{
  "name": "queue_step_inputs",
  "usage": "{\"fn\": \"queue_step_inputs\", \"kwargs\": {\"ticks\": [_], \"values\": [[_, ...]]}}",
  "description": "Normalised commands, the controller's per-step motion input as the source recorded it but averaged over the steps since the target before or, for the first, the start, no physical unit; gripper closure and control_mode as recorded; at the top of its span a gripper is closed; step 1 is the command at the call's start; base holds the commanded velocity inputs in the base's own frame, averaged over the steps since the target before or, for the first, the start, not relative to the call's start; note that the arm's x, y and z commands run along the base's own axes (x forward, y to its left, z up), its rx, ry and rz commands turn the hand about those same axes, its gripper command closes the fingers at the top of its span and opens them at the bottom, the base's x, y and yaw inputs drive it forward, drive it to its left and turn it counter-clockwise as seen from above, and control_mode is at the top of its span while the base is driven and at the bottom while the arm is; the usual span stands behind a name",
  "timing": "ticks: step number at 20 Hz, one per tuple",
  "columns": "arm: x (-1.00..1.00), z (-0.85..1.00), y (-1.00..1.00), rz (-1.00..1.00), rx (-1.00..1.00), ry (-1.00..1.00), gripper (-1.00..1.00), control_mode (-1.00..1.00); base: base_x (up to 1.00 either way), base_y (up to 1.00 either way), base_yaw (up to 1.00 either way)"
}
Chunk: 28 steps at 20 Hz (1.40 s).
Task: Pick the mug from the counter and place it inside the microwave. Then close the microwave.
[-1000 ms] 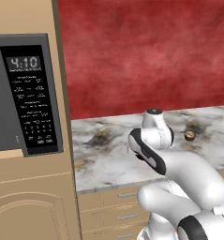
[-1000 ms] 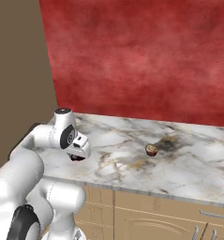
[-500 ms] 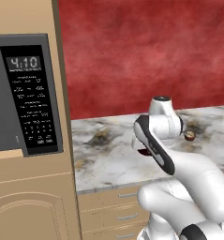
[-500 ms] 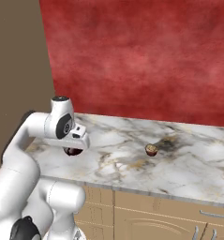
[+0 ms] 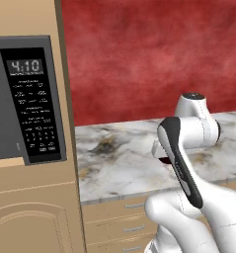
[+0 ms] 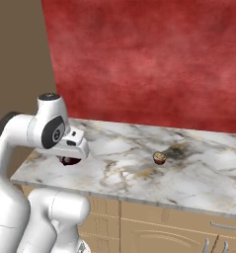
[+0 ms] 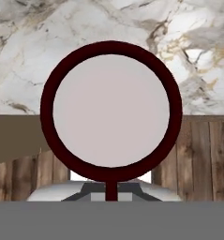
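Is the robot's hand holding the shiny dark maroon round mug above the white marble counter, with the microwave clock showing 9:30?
Not quite. The left base view shows the dark grey microwave's clock reading 4:10. The hand does hold the shiny dark maroon round mug above the white marble counter.

Red wall (image 6: 149,59): filling the upper frame. Small brown round object (image 6: 160,158): sitting right of centre in the right base view. Tan cabinet drawers (image 5: 122,225): running along the bottom. Wooden floor (image 7: 202,154): showing at lower right, hand view.
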Motion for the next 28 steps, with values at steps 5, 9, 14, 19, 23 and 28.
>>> {"fn": "queue_step_inputs", "kwargs": {"ticks": [5,9,14,19,23,28], "values": [[-0.34,0.53,-0.18,-0.02,0.00,-0.07,1.00,-1.00,0.00,0.00,0.00],[-0.05,0.40,-0.13,-0.01,0.00,-0.06,1.00,-1.00,0.00,0.00,0.00],[-0.03,0.21,0.00,0.00,0.00,-0.09,1.00,-1.00,0.00,0.00,0.00],[0.00,0.02,0.00,0.00,0.00,-0.01,1.00,-1.00,0.00,0.00,0.00],[0.00,0.00,0.00,0.00,0.00,0.00,1.00,-1.00,0.00,0.00,0.00],[0.00,0.00,0.00,0.00,0.00,0.00,1.00,1.00,-0.36,0.00,0.00]]}}
